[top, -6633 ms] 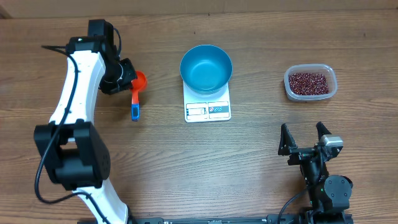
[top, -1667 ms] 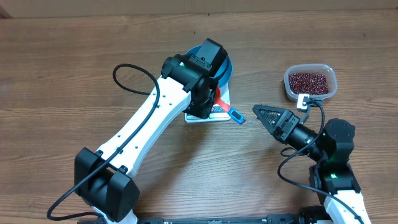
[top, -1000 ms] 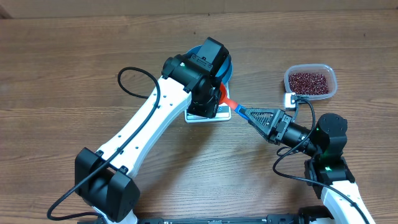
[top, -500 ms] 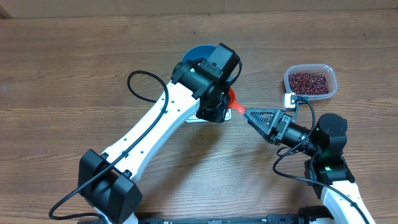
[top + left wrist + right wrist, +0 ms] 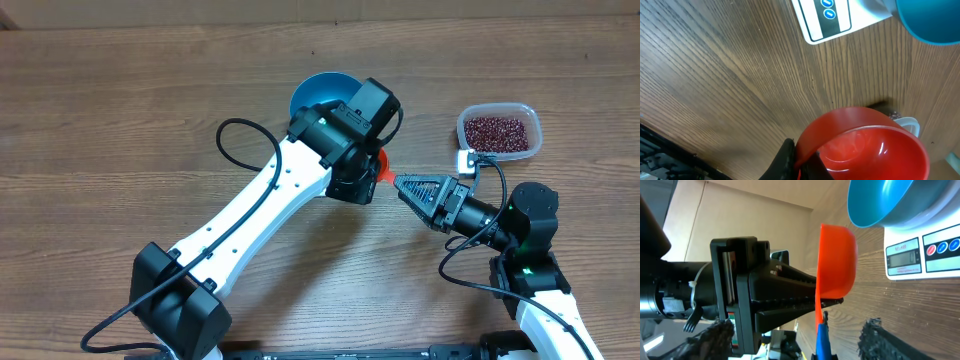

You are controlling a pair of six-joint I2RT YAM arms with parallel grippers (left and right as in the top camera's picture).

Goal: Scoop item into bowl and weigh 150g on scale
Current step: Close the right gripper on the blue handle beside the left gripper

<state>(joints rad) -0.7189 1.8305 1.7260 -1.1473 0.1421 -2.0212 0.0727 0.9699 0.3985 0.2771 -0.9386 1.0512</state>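
Note:
A red scoop with a blue handle hangs between the two arms, right of the blue bowl. My left gripper is shut on the scoop's rim. Pointing left, my right gripper is open. Its fingers stand either side of the blue handle without touching it. The bowl rests on the white scale, which my left arm mostly hides from overhead. The beans lie in a clear tub at the right.
The clear tub stands at the back right, behind my right arm. My left arm crosses the table diagonally from the front left. The scale's buttons show in the left wrist view.
My left arm has carried the scoop to the right, bringing its handle between the right gripper's fingers. The right jaws have narrowed a little; the right arm has moved toward the scoop.

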